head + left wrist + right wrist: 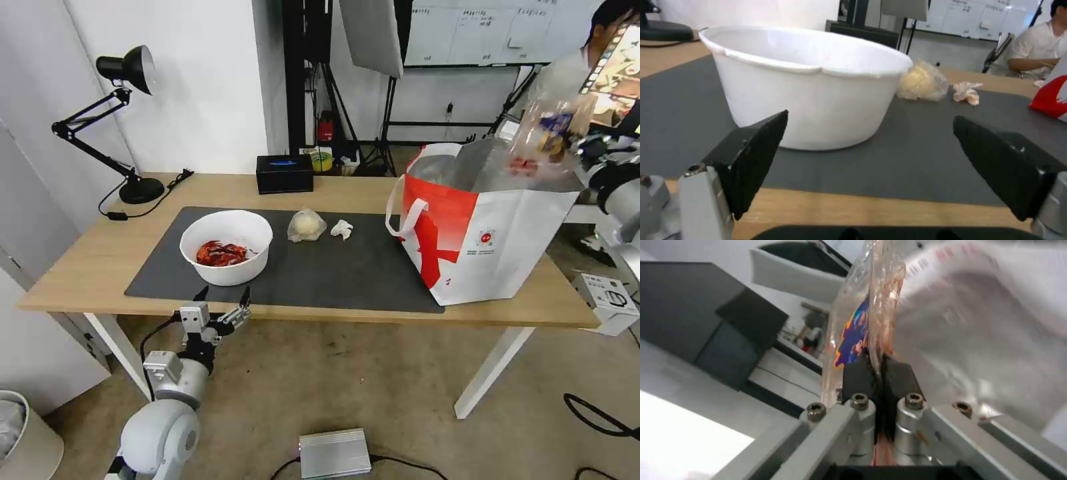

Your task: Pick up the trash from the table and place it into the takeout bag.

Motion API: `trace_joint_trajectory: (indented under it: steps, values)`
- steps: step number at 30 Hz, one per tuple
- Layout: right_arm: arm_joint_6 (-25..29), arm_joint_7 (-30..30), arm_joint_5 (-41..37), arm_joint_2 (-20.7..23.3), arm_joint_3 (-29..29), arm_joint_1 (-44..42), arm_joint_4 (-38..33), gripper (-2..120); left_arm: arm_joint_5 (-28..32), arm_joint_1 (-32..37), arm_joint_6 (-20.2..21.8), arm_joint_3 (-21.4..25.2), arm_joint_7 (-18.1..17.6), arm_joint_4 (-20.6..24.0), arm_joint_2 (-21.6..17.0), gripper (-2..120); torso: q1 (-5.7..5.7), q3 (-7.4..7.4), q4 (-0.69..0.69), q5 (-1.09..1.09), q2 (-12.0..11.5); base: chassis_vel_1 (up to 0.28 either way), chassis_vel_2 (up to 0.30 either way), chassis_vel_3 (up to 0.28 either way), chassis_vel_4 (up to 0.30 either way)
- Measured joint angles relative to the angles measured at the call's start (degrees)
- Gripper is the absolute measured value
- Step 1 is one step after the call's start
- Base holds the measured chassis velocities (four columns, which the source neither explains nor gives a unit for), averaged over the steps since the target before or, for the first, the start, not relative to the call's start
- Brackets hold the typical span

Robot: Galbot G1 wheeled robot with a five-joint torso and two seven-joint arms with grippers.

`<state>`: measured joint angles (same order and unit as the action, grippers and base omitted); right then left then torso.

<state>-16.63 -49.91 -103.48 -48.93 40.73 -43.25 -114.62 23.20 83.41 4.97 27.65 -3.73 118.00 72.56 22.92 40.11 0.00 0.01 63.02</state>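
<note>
My right gripper (588, 151) is shut on a clear plastic bag (550, 133) with red bits, which hangs tilted above the open takeout bag (480, 233) at the table's right end. In the right wrist view the fingers (858, 373) pinch the plastic bag's edge (862, 306). On the dark mat (347, 273) stand a white bowl of red shells (227, 257), a plastic-wrapped pale lump (306, 225) and a crumpled white tissue (342, 229). My left gripper (223, 293) stays open at the table's front edge, just before the bowl (809, 93), holding nothing.
A black tissue box (285, 173) sits at the back of the light-wood table (87, 267), and a black desk lamp (127, 120) at its back left. A small white box (607, 297) stands right of the table, a silver unit (333, 453) on the floor.
</note>
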Motion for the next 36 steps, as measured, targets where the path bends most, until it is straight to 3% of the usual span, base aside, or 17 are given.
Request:
trace_joint_trajectory:
  steps: [6, 13, 16, 18, 21, 26, 27, 29, 32, 35, 36]
  values:
    - [0.0, -4.4, -4.4, -1.6, -0.6, 3.1, 1.8, 1, -1.3, 0.7, -0.7, -0.8, 0.3, -0.6, 0.7, 100, 0.00, 0.00, 0.01, -0.01, 0.0, 0.000, 0.000, 0.000, 0.000]
    - [0.0, -4.6, -4.7, -2.0, -0.8, 3.7, 1.8, 5, -1.4, 0.6, -0.7, -0.8, 0.3, -0.5, 0.6, 100, 0.00, 0.00, 0.00, -0.01, 0.0, 0.000, 0.000, 0.000, 0.000]
    - [0.0, -4.5, -4.4, -2.1, -0.6, 3.1, 1.6, 21, -1.3, 0.6, -0.7, -0.5, 0.3, -0.4, 0.4, 100, 0.00, -0.01, 0.00, -0.01, 0.0, 0.000, 0.000, 0.000, 0.000]
    - [0.0, -4.5, -4.4, -2.1, -0.6, 3.1, 1.6, 21, -1.3, 0.6, -0.7, -0.5, 0.3, -0.4, 0.4, 100, 0.00, -0.01, 0.00, -0.01, 0.0, 0.000, 0.000, 0.000, 0.000]
    - [0.0, -4.2, -3.9, -2.1, -0.3, 1.9, 0.9, 39, -1.1, 0.6, -0.8, -0.4, 0.3, -0.3, 0.5, 100, 0.00, -0.01, 0.00, -0.01, 0.0, 0.000, 0.000, 0.000, 0.000]
    - [0.0, -4.0, -3.7, -2.2, -0.2, 1.4, 0.5, 48, -1.1, 0.6, -0.8, -0.4, 0.3, -0.2, 0.6, 100, 0.00, -0.01, 0.00, -0.01, 0.0, 0.000, 0.000, 0.000, 0.000]
    - [0.0, -3.5, -3.0, -2.4, -0.2, 1.0, 0.2, 60, -1.1, 0.7, -0.8, -0.4, 0.3, -0.1, 0.7, 100, 0.00, -0.01, 0.00, -0.01, 0.0, 0.000, 0.000, 0.000, 0.000]
    - [0.0, -3.3, -2.7, -2.4, -0.2, 0.9, 0.2, 61, -1.1, 0.7, -0.8, -0.4, 0.3, -0.1, 0.7, 100, 0.00, -0.01, 0.00, -0.01, 0.0, 0.000, 0.000, 0.000, 0.000]
    - [0.0, -2.1, -1.8, -2.5, -0.1, 0.3, -0.1, 77, -1.0, 0.8, -0.8, -0.4, 0.3, 0.1, 0.7, 100, 0.00, -0.01, 0.00, -0.01, 0.0, 0.000, 0.000, 0.000, 0.000]
    - [0.1, -1.0, -1.1, -2.6, -0.1, 0.0, -0.2, 79, -1.0, 0.8, -0.8, -0.4, 0.3, 0.2, 0.7, 100, 0.00, -0.01, 0.00, -0.01, 0.0, 0.000, 0.000, 0.000, 0.000]
    - [0.2, 0.5, -0.2, -2.7, 0.0, -0.5, -0.5, 91, -1.0, 0.8, -0.8, -0.3, 0.3, 0.2, 0.7, 100, 0.00, -0.01, 0.00, -0.01, 0.0, 0.000, 0.000, 0.000, 0.000]
